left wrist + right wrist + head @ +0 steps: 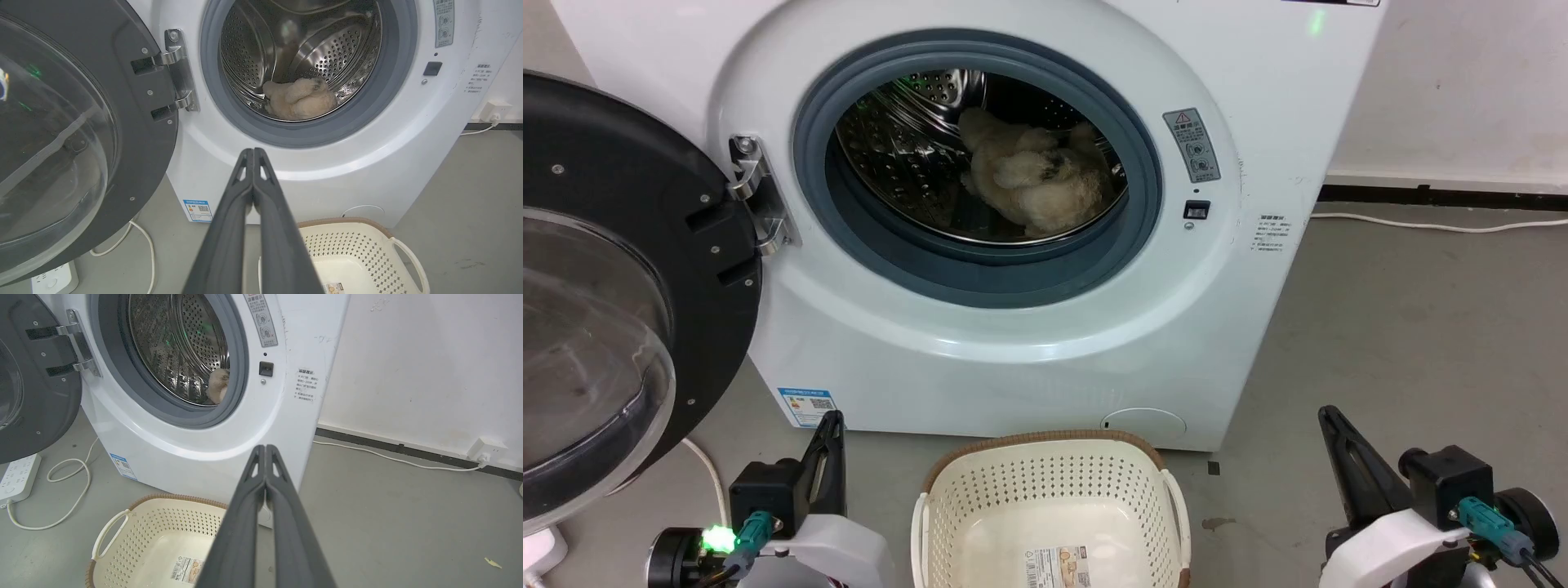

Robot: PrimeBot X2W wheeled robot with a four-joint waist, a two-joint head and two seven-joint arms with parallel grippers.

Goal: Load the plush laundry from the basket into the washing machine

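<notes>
Scanning left to right for trouble. Door [613, 286] hangs wide open at far left, glass facing out. A leftward sweep of the left gripper [253, 153] would likely knock it or the hinge [756, 196]. That gripper sits low, both fingers pressed together, holding nothing, aimed at the washer [1013, 359] front below the opening.

Cable [143, 241] and power strip [53, 279] lie on the floor [1421, 327] under the door. My guess is the robot rolling that way could catch or run over them.

Plush [1029, 180] lies inside the drum [898, 155], low and to the right, well behind the gasket [980, 273]. Pinching it in the door looks unlikely, and it rests low enough that a tumble out looks unlikely too.

Basket [1045, 482] stands on the floor just before the washer, between the two grippers. It shows its label [1055, 565] and no plush, so loading looks done to me. Main hazards: rolling forward would shove the basket into the washer, and either gripper swinging inward could clip its rim.

Right gripper [265, 448] is low at right, fingers closed tip to tip, nothing held. Wall cord [388, 457] runs along the floor right of the washer. Turning or backing that way could snag it.
</notes>
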